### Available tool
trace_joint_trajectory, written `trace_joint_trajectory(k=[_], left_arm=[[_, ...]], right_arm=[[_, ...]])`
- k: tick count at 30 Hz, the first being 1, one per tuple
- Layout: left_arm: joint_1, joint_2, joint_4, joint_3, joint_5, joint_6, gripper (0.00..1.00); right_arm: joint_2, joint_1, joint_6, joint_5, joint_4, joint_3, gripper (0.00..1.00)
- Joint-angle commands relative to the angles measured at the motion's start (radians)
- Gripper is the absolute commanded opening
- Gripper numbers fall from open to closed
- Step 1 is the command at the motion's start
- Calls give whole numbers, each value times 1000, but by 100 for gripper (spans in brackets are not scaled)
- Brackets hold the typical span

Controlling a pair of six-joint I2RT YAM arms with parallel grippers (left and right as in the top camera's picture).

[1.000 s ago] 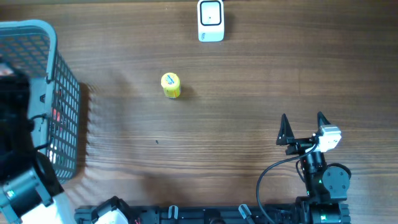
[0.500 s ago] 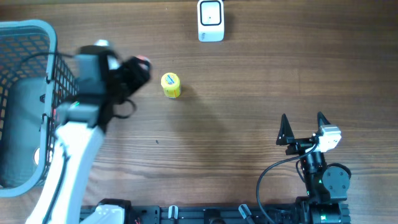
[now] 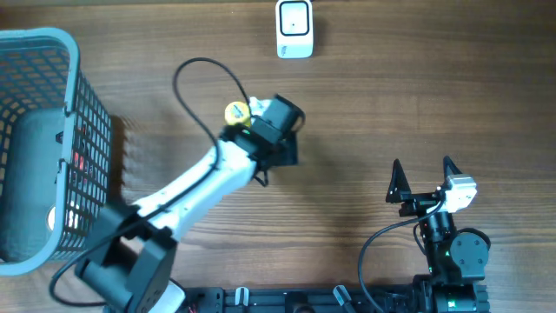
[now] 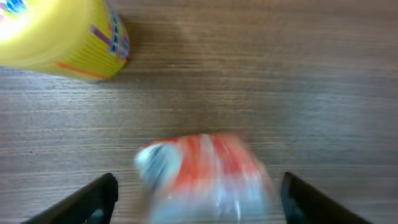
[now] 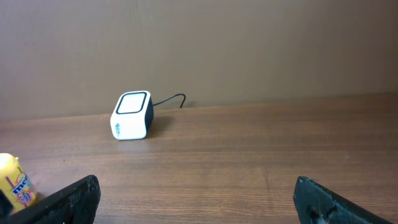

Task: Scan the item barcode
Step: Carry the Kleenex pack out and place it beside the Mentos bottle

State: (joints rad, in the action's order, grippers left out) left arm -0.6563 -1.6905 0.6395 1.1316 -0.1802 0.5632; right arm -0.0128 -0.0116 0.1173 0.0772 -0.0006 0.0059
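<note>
Overhead: L arm [image 3: 200, 178] is swinging in from basket [image 3: 61, 39] side; L gripper [image 4: 196, 199] jaws are parting, letting red-white pkt [image 4: 202, 171] go loose between them, beside yellow tub [image 3: 236, 112], well apart from scanner [image 3: 294, 29]; scan's pending.

The red and white thing [image 4: 205, 177] at my left pincer [image 4: 199, 191] is blurry. The yellow tub [image 4: 59, 37] is cut off.

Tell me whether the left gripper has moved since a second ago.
Yes. The left gripper swung rightward in the overhead view, from over the basket to just right of the yellow can, nearer the scanner.
</note>
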Motion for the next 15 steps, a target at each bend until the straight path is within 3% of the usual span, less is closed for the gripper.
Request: trace_joint_trajectory(k=[1, 7, 15], left_arm=[[-35, -32, -3, 0, -190, -10, 89], [-31, 11, 4, 9, -311, -11, 96], [-32, 320, 19, 174, -322, -170, 100]], right_arm=[[3, -4, 16, -10, 2, -1, 100], [3, -4, 16, -10, 3, -1, 100], [3, -4, 16, -10, 3, -1, 100]])
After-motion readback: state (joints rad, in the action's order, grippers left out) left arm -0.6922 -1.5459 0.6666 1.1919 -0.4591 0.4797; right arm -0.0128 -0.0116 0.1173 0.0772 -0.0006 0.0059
